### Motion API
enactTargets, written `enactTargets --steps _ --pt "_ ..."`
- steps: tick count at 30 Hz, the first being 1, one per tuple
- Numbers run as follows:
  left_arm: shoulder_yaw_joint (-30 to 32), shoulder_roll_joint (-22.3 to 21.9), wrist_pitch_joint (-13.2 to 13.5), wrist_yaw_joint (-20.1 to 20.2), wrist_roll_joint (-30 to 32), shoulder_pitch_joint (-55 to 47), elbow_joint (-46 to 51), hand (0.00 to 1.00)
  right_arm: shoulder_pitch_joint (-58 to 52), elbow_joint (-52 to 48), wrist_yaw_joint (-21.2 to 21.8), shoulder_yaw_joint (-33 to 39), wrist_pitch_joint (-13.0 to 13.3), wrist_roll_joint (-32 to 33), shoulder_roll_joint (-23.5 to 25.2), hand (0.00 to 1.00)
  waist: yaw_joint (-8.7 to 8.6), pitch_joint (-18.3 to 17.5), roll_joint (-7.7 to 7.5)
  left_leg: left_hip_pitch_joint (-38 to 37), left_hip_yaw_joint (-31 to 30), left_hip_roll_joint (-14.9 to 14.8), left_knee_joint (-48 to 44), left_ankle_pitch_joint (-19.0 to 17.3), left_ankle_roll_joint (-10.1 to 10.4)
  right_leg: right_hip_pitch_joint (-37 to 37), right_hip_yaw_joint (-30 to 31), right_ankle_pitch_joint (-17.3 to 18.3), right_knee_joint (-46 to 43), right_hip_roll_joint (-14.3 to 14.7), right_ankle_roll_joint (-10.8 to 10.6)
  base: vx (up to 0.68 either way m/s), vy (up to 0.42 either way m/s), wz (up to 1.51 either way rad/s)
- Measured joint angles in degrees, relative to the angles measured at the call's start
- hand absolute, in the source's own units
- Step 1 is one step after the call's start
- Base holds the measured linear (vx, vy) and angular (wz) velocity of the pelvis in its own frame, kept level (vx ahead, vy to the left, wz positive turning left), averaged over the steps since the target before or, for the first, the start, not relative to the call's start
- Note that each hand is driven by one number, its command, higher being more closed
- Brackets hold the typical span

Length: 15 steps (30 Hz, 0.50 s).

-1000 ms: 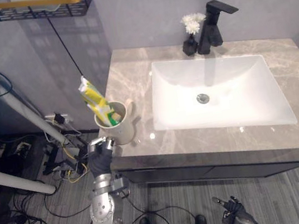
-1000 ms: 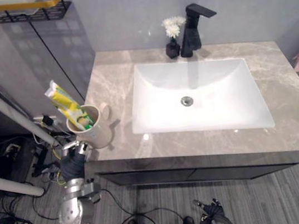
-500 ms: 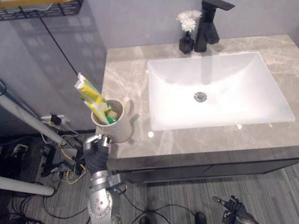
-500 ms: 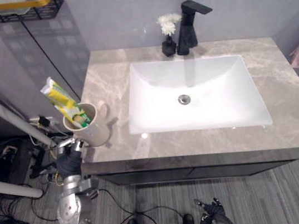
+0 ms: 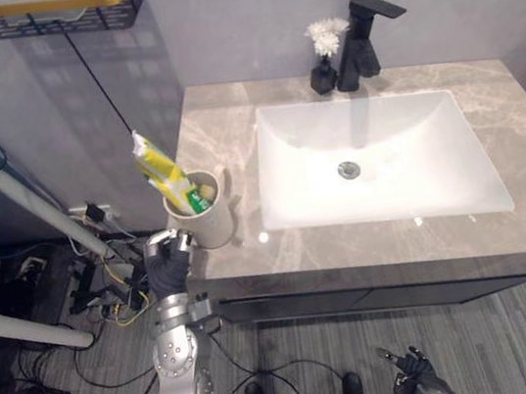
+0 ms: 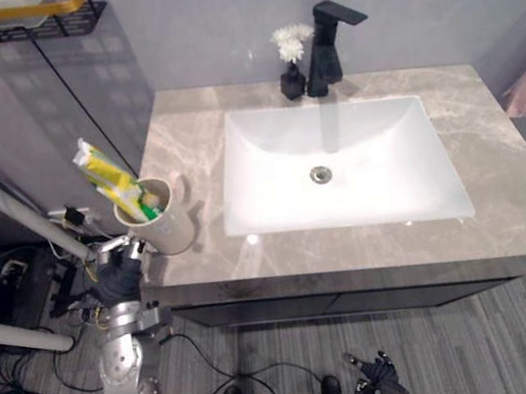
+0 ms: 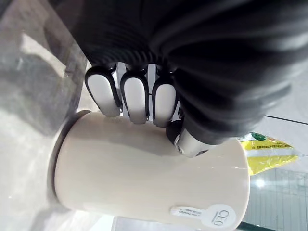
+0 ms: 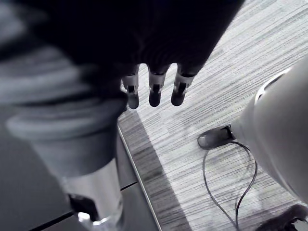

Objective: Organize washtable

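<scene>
A cream mug (image 5: pixel 211 222) stands at the front left corner of the marble countertop (image 5: pixel 379 244). A yellow toothpaste tube (image 5: pixel 161 171) and a green-tipped item stick out of it. My left hand (image 5: pixel 164 264) reaches up from below the counter's edge and is shut beside the mug (image 7: pixel 144 178), fingers (image 7: pixel 135 96) and thumb at its near side. My right hand (image 5: pixel 411 373) hangs low over the floor, its fingers (image 8: pixel 154 89) relaxed and holding nothing.
A white sink (image 5: pixel 290 178) takes the counter's middle. A black faucet (image 5: pixel 363 38) and a small black vase of white flowers (image 5: pixel 323 57) stand behind it. A wire shelf (image 5: pixel 42 12) hangs on the wall, and a white table leg (image 5: pixel 30 197) slants at the left.
The camera has shifted a little. My left hand has moved a little, and the mug sits slightly further in from the counter's left edge.
</scene>
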<state>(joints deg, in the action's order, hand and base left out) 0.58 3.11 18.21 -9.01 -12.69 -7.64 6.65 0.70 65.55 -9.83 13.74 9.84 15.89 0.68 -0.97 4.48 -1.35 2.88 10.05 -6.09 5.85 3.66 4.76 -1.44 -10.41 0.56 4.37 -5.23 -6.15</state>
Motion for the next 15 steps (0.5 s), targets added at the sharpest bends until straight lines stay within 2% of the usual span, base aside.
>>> enactTargets --steps 15 --pt "0.07 0.58 -0.01 -1.10 2.18 1.50 -1.06 1.00 -0.07 -0.15 0.04 1.37 0.00 0.00 0.10 0.00 -0.05 -0.01 0.02 -0.12 0.99 -0.01 0.00 -0.03 0.00 -0.44 0.94 -0.23 0.00 0.00 0.15 0.00 0.001 -0.03"
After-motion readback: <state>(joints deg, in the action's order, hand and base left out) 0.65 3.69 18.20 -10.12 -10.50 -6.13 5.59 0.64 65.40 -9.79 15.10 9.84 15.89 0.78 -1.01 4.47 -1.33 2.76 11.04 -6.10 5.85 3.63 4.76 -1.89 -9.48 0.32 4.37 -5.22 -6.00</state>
